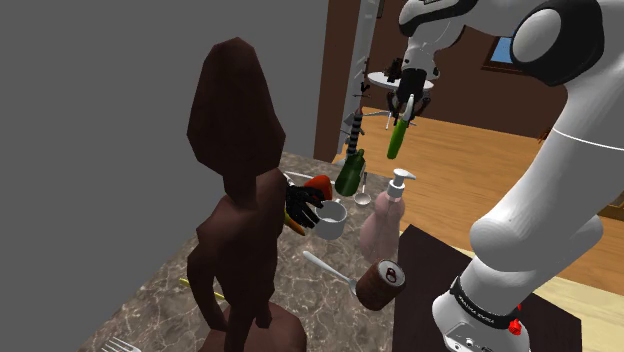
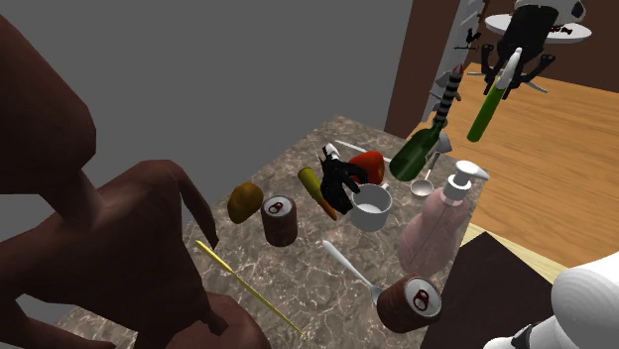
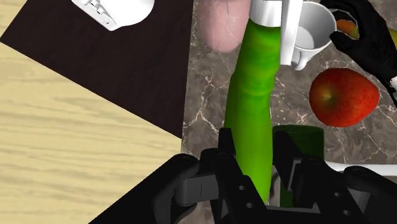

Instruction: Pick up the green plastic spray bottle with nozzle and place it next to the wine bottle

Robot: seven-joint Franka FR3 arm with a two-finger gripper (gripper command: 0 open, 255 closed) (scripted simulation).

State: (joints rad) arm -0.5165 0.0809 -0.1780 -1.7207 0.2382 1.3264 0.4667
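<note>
The green spray bottle (image 1: 398, 138) with a white nozzle (image 2: 510, 67) hangs high above the marble counter (image 2: 298, 268), body downward. My black gripper (image 1: 405, 97) is shut on it; in the wrist view the fingers (image 3: 227, 156) clasp the green bottle (image 3: 256, 108) near its upper end. Below it the dark green wine bottle (image 1: 350, 172) leans at the counter's far edge, also seen as the wine bottle (image 2: 418, 154) and, under the gripper, the wine bottle (image 3: 300, 143). The spray bottle is well above it and apart from it.
Near the wine bottle stand a pink pump bottle (image 2: 434, 230), a white mug (image 2: 372, 207), a red apple (image 3: 343, 97) and a black glove (image 2: 342, 178). Two cans (image 2: 280, 220) (image 2: 410, 302), a spoon (image 2: 349, 268), a potato (image 2: 245, 201) and a carrot (image 2: 317, 190) lie nearer. A tall brown statue (image 1: 235, 190) stands in front.
</note>
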